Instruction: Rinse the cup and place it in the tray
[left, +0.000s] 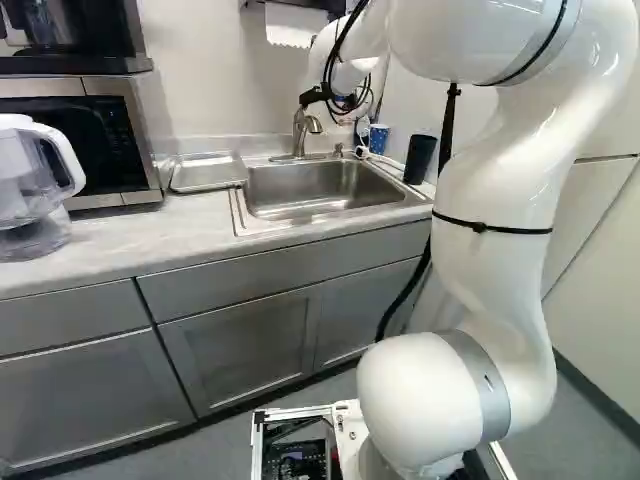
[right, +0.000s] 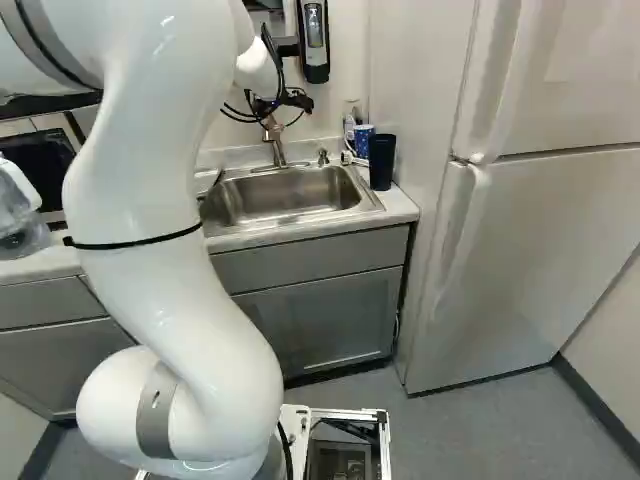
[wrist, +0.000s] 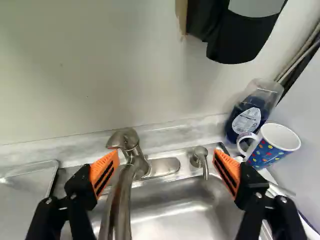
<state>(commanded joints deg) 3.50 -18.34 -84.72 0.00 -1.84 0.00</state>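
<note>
My gripper (right: 298, 102) is over the back of the sink in the right base view. In the wrist view the gripper (wrist: 166, 160) stands wide open and holds nothing; the faucet (wrist: 131, 165) shows between its orange-padded fingers. A white-lined blue cup (wrist: 270, 147) with coloured dots stands beyond one finger, in the corner past the soap pump; the cup (left: 378, 138) is also visible behind a dark tumbler. On the other side of the faucet, the metal tray (left: 208, 186) lies on the counter beside the sink (left: 320, 190).
The dark tumbler (right: 381, 162) stands at the sink's right corner. A soap bottle (wrist: 252, 110) leans near the cup, and a dispenser (right: 314, 40) hangs on the wall. The microwave (left: 100, 140) and a water pitcher (left: 35, 180) are left; the fridge (right: 530, 250) is right.
</note>
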